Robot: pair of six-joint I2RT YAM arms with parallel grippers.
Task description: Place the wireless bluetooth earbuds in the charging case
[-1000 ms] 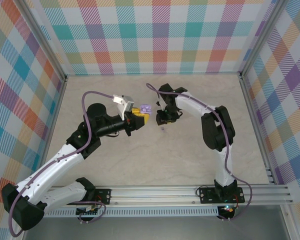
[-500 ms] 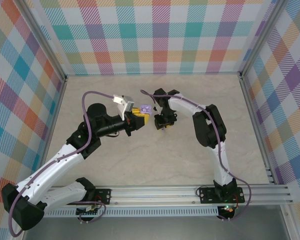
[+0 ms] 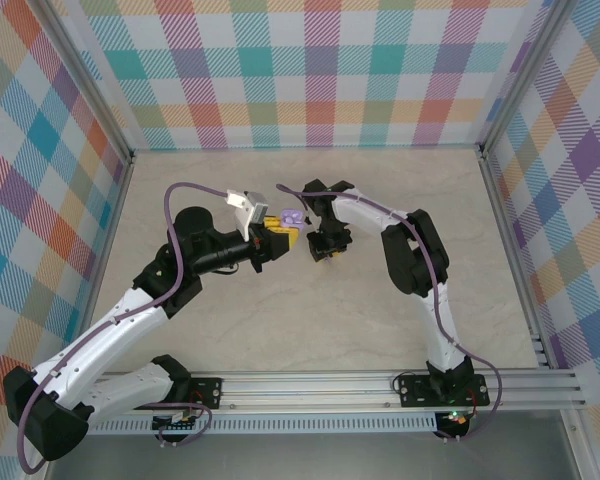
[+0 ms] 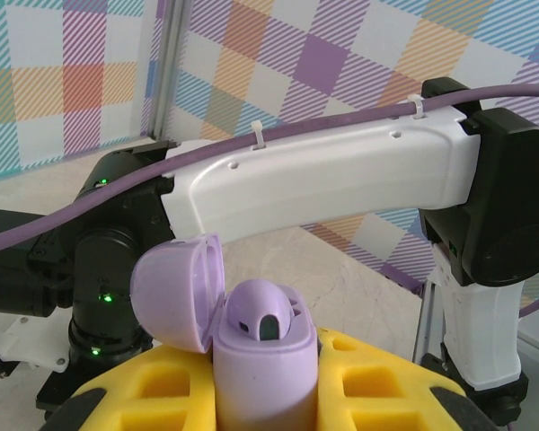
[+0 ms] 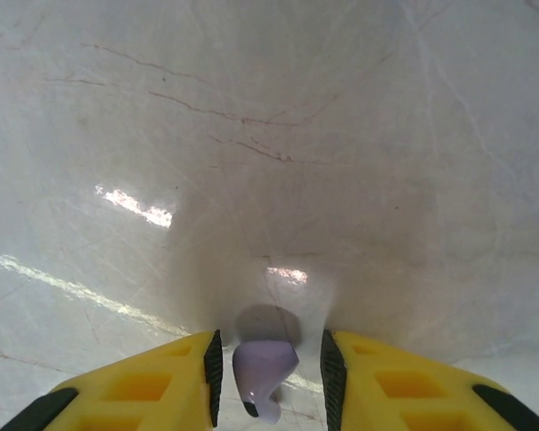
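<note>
My left gripper [image 3: 283, 234] is shut on a lavender charging case [image 4: 262, 382], held upright between its yellow fingers [image 4: 144, 400]. The case lid [image 4: 175, 292] is swung open to the left, and one lavender earbud [image 4: 268, 314] sits in the case. The case [image 3: 293, 216] is raised just left of the right gripper [image 3: 327, 248]. In the right wrist view a second lavender earbud [image 5: 262, 368] lies on the table between the fingers of my right gripper [image 5: 269, 382]. A small gap shows on each side of it, so the jaws stand open around it.
The right arm's white link [image 4: 341, 180] crosses close behind the held case. Pale marble tabletop [image 3: 310, 320] lies all around, bounded by checkered walls [image 3: 310, 70] and an aluminium rail [image 3: 330, 385] at the near edge.
My right gripper has shifted slightly left and down over the earbud on the table, and its jaws have narrowed around it. The left arm and the case have stayed still.
</note>
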